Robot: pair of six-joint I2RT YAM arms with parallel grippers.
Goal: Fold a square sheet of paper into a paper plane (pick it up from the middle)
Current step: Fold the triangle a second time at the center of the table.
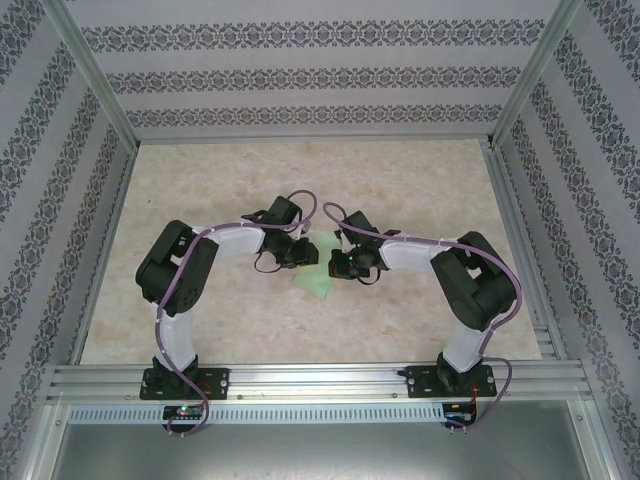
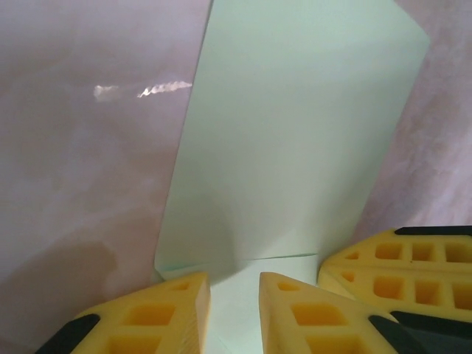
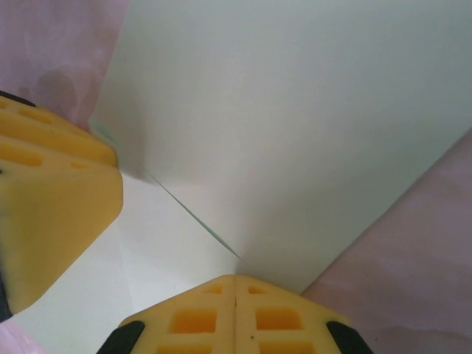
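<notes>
At the middle of the tabletop (image 1: 420,190), the square sheet of paper (image 2: 295,147) is seen part-folded: a fold is judged in hand. The left gripper (image 2: 234,287) is narrowly spread over its left side; the right gripper (image 3: 236,284) is pressed together at the crease. Flattening that crease is called for next. Bare room is left toward the far edge.

Left arm (image 1: 178,335), right arm (image 1: 462,345): white links, black joints, purple cables (image 1: 425,240). Pincer fingers (image 2: 166,317) yellow, pocketed, black-backed.
</notes>
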